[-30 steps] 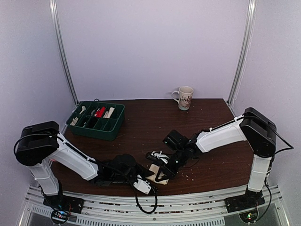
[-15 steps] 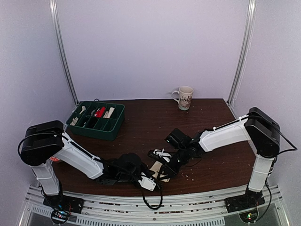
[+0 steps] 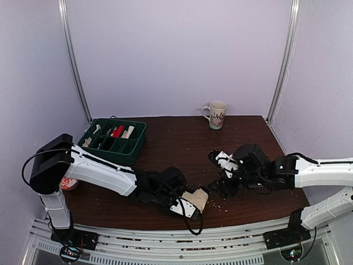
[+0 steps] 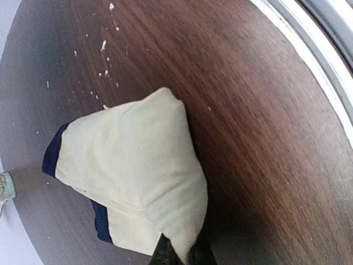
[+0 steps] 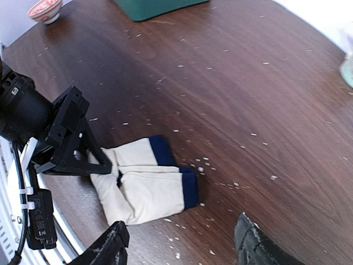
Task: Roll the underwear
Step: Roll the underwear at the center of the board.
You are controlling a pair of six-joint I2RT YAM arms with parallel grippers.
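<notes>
The underwear (image 3: 197,199) is a cream, folded bundle with a navy band, lying on the brown table near its front edge. My left gripper (image 3: 190,203) is shut on the bundle's near corner. In the left wrist view the cloth (image 4: 132,165) runs down into the pinched fingertips (image 4: 182,255). My right gripper (image 3: 220,185) hovers just right of the bundle, open and holding nothing. In the right wrist view the underwear (image 5: 146,185) lies ahead of its spread fingers (image 5: 107,248), with the left gripper's black fingers (image 5: 69,143) on the cloth's left end.
A green compartment tray (image 3: 113,141) with small items stands at the back left. A mug (image 3: 216,114) sits at the back edge. A red-and-white bowl (image 3: 69,183) lies behind the left arm. White crumbs (image 5: 220,176) dot the table. A metal rail (image 3: 165,234) lines the front.
The right gripper opened, let go of the underwear and drew back to the right. The left gripper shut on the near corner and stayed nearly in place.
</notes>
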